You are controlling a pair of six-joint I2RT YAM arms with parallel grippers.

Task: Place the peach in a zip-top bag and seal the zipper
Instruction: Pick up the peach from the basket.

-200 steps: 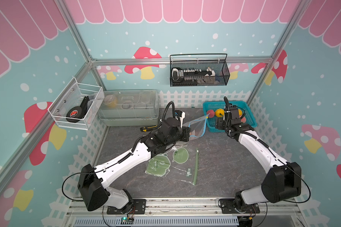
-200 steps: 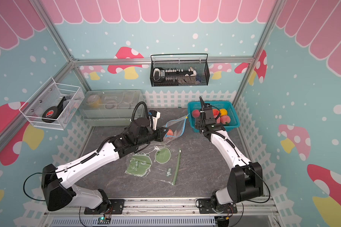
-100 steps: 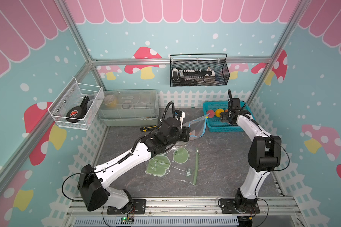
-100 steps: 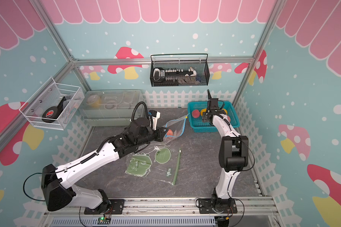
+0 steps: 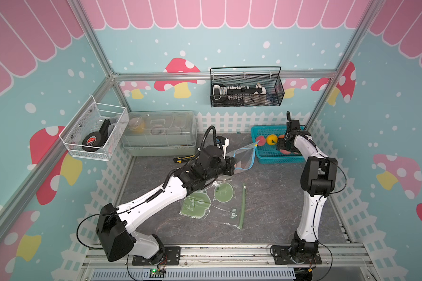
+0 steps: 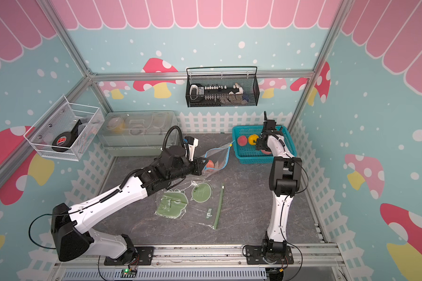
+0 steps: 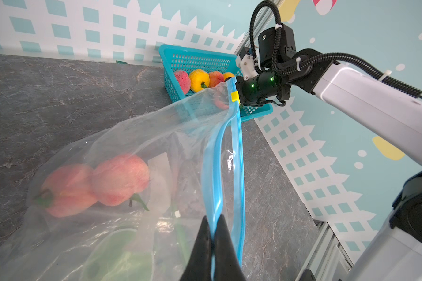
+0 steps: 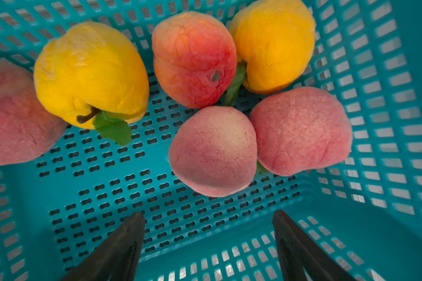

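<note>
Left wrist view: left gripper (image 7: 213, 233) is clamped on the blue zipper strip (image 7: 213, 170) of the zip-top bag (image 7: 132, 155), holding its mouth lifted above the table (image 7: 59, 97).
Bag contents: two pink peaches in bag (image 7: 95, 185) already lie inside, low against the film.
Right wrist view: right gripper (image 8: 208, 245) stands with jaws spread wide and empty, inside the blue basket (image 8: 387, 121), just short of the nearest peach (image 8: 213, 150).
Basket contents: nearest peach touches a second pink peach (image 8: 301, 131); a red-orange fruit (image 8: 194, 58) and yellow fruits (image 8: 90, 73) lie just beyond.
Risk, crowded grasp: judged likely that a jaw lands between the two touching peaches and pushes one aside, or pinches both.
Risk, rolling: round fruit may slip from the fingers if gripped off centre.
Risk, basket wall: fingers sit near the basket floor and rim; a low approach could snag the mesh.
Risk, bag hold: only one strip is pinched, so the mouth may sag shut before the next fruit arrives.
Risk, sealing: yellow slider (image 7: 234, 96) sits at the far end of the zipper; a slack strip would hinder its travel.
Spare bag (image 5: 215, 204): lies flat on the table, unused.
</note>
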